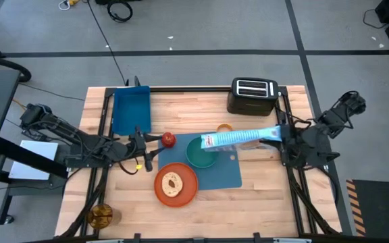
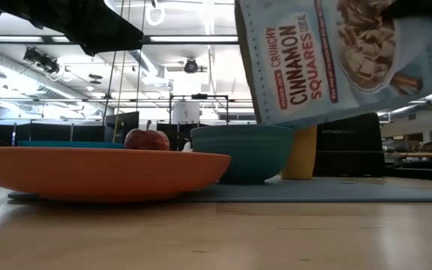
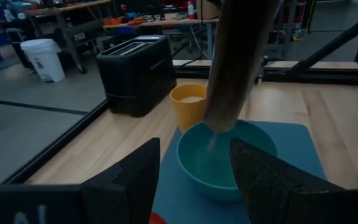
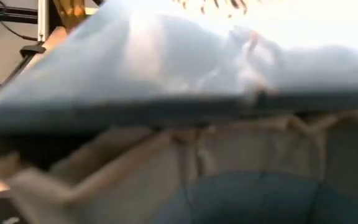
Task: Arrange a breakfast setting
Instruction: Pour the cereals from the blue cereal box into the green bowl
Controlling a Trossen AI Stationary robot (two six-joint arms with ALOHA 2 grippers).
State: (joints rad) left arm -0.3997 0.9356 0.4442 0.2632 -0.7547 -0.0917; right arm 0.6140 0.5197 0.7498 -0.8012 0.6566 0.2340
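The blue placemat (image 1: 218,172) lies mid-table. On it stand the teal bowl (image 1: 196,155) and part of the orange plate (image 1: 176,183), which carries the bread piece (image 1: 173,183). The red apple (image 1: 169,139) lies left of the bowl. The orange cup (image 1: 225,127) stands behind the bowl, half hidden by the bag. My right gripper (image 1: 280,133) is shut on the blue cereal bag (image 1: 240,138), held over the bowl (image 2: 242,150). My left gripper (image 1: 147,154) is open and empty, left of the bowl (image 3: 219,158). I cannot make out the spoon. My right gripper holds the cereal bag by its right-hand end (image 1: 273,133), coming level from the table's right side. The bag is lifted clear and stretches leftward, tilted, with its free end (image 2: 291,112) above the bowl. The bag (image 4: 185,62) hides the fingers in the wrist view.
A black toaster (image 1: 254,96) stands at the far edge. A deep blue bin (image 1: 132,110) sits at the far left. A brown round object (image 1: 101,216) lies at the near left corner. Bare wood shows along the near edge and near right.
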